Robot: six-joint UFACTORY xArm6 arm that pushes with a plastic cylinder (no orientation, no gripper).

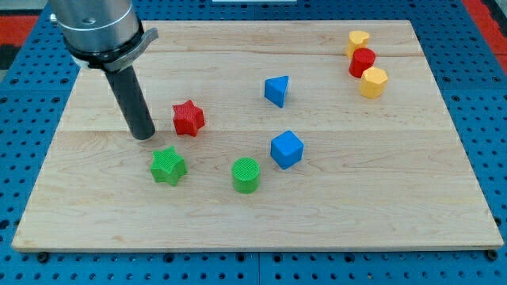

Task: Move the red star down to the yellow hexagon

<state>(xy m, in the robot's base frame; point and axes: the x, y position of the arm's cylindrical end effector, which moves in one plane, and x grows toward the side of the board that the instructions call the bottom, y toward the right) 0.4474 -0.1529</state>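
Observation:
The red star (pixel 188 118) lies on the wooden board (pixel 380 182), left of centre. The yellow hexagon (pixel 373 81) sits near the view's top right, just below a red cylinder (pixel 362 62) and a yellow heart-shaped block (pixel 358 41). My tip (pixel 144 136) rests on the board just left of the red star and slightly lower, with a small gap between them. It is above and left of the green star (pixel 168 165).
A blue triangular block (pixel 276 90) lies right of the red star. A blue cube (pixel 286 150) and a green cylinder (pixel 246 174) lie lower, near the centre. Blue pegboard surrounds the board.

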